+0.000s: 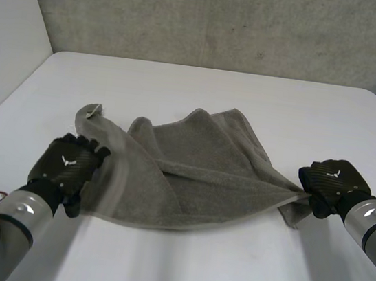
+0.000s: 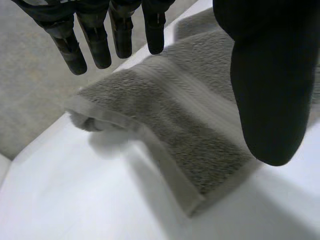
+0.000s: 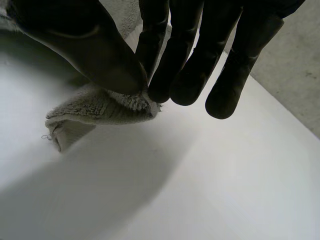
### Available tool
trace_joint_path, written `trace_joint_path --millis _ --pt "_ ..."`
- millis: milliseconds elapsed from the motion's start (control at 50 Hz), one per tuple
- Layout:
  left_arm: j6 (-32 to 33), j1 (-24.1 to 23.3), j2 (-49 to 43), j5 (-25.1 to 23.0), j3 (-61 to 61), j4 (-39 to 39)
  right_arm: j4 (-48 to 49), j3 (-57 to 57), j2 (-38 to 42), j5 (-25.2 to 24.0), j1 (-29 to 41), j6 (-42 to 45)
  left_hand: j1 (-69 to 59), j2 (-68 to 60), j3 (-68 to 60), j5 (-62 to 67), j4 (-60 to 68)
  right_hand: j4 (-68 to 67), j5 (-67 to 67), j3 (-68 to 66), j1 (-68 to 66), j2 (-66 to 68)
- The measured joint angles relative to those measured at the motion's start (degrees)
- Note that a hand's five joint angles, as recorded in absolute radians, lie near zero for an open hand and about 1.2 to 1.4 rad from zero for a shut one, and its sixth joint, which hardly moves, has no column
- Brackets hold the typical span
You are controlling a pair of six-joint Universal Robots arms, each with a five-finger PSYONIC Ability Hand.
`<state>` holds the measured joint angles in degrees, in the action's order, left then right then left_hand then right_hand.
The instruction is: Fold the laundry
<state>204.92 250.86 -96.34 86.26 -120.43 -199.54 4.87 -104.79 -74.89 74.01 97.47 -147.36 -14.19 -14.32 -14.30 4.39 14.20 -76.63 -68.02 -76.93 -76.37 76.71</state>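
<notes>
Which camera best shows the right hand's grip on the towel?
Right wrist view: the right hand pinches the towel at its end between thumb and fingers. Head view shows that hand at the towel's right end, the pinch hidden. Left wrist view shows the towel's other edge.

The right hand (image 3: 90,45) pinches a corner of the grey towel (image 3: 95,107) between thumb and fingertips, just above the white surface (image 3: 210,190).

The left hand (image 1: 67,163) sits low, palm down, its fingers (image 2: 96,42) straight and held apart from the thumb. The right hand (image 1: 335,179) has its thumb and fingers (image 3: 187,70) pinched on a corner of the grey towel (image 1: 197,176).
</notes>
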Motion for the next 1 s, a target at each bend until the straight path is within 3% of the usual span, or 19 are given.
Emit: trace_joint_path --millis 140,280,1000 --pt "0.24 3.00 0.67 -8.45 -2.87 -0.07 -0.05 -0.04 1.08 -0.83 -0.26 -0.26 -4.39 -4.24 -4.25 4.33 4.32 0.00 0.00 -0.02 0.00 0.00" --pt "0.48 6.12 -1.76 -13.11 -2.00 -0.29 -0.02 -0.53 1.32 -0.69 -0.16 -0.07 -5.88 -5.79 -5.83 5.86 5.80 0.00 0.00 -0.02 0.04 0.00" --pt "1.59 7.64 -14.25 -13.21 5.90 -1.09 0.79 -1.29 1.50 -0.53 0.00 0.41 -6.34 -6.31 -6.31 6.32 6.34 0.00 0.00 -0.11 0.05 0.00"
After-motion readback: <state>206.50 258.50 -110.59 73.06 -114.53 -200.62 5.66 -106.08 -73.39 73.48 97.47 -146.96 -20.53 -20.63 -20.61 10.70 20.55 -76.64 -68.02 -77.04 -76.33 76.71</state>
